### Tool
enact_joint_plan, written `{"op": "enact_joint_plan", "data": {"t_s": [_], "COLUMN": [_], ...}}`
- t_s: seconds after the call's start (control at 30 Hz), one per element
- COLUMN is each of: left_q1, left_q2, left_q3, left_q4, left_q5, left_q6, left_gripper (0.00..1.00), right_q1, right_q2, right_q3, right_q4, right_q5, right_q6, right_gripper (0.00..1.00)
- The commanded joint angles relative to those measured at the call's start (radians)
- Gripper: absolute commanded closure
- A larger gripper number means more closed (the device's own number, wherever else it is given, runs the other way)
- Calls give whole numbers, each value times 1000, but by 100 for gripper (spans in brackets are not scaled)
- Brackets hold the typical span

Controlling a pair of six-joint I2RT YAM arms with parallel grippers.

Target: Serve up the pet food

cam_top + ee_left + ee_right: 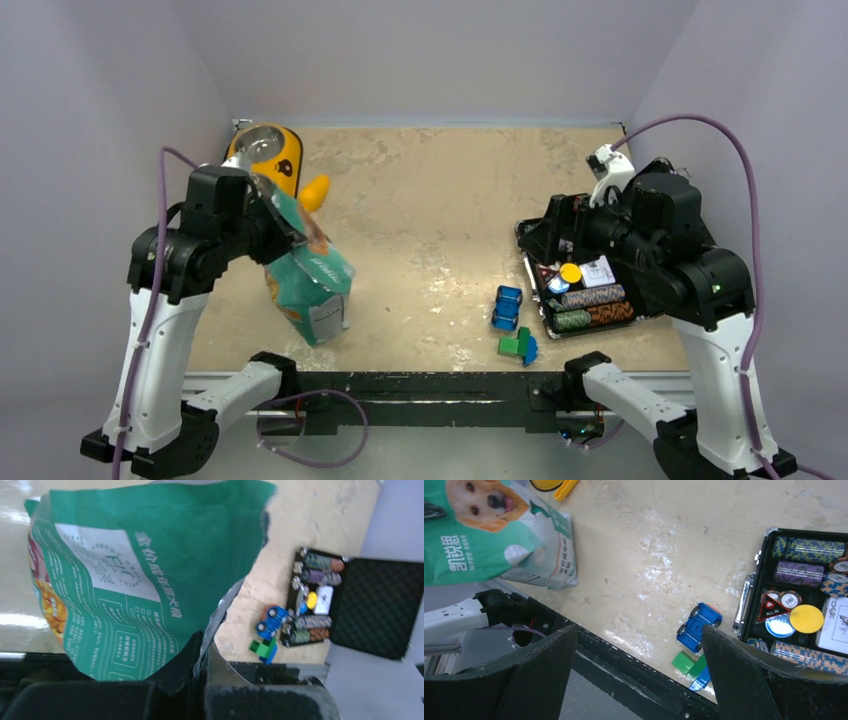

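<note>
The pet food bag [310,282] is teal-green with a dog picture and white panels. It leans tilted at the front left of the table, its lower end near the front edge. My left gripper [264,218] is shut on the bag's torn top edge; in the left wrist view the black fingers [186,656] pinch the silver-lined rim of the bag [150,570]. No kibble shows. A yellow bowl with a steel inside [264,152] stands behind the bag at the back left. My right gripper [639,675] is open and empty, raised above the front right of the table.
An open black case of poker chips [590,292] lies at the right, below the right arm. A blue toy car [507,307] and green and blue bricks [518,345] lie left of it. An orange-yellow scoop-like piece [315,192] lies beside the bowl.
</note>
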Motion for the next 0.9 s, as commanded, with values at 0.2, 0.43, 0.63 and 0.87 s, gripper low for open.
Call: {"op": "enact_joint_plan", "data": {"t_s": [0.2, 0.43, 0.63, 0.87], "left_q1": [-222, -321, -356, -357], "left_q2": [122, 231, 349, 375], "left_q3": [147, 158, 303, 328], "left_q4": [369, 548, 562, 522], "left_q5": [353, 407, 411, 404], "left_q6": [-138, -184, -175, -144], "left_gripper": [100, 100, 100, 100], "right_q1": [119, 177, 212, 236], "right_q2": [32, 77, 142, 227], "right_q3": [-57, -121, -102, -69], "right_q4": [115, 217, 270, 393], "right_q5": [-55, -150, -202, -275], "right_q6": [71, 171, 180, 231], "right_gripper": [1, 5, 22, 37]}}
